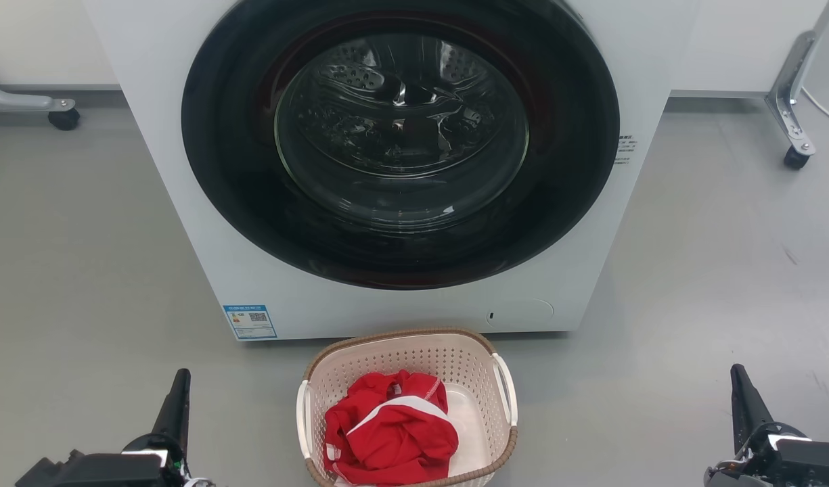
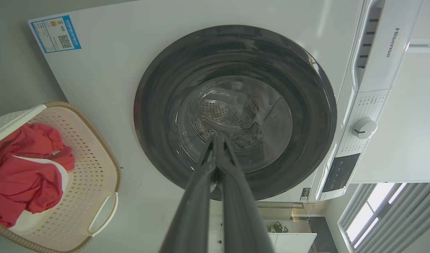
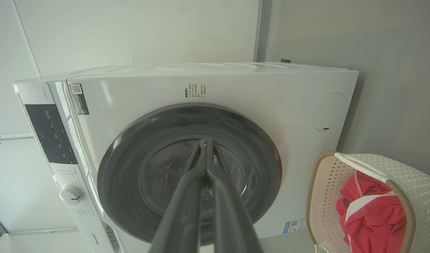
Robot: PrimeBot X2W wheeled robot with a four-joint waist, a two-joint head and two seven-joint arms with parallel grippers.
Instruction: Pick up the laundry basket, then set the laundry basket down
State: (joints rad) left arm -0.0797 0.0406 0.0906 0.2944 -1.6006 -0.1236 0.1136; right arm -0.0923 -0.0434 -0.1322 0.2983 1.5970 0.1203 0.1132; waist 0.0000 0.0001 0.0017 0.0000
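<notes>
While my left gripper [image 1: 181,382] and right gripper [image 1: 739,379] sit low at either side, each with fingers pressed together on nothing, bare grey floor [image 1: 82,270] lies open between each and the laundry basket [image 1: 472,365]. It stands upright on the floor midway between them, its far rim just before the washer [image 1: 184,203], its long axis running side to side in front of that machine. One basket, two white handles [image 1: 505,385], one red garment [image 1: 387,433] inside.
</notes>
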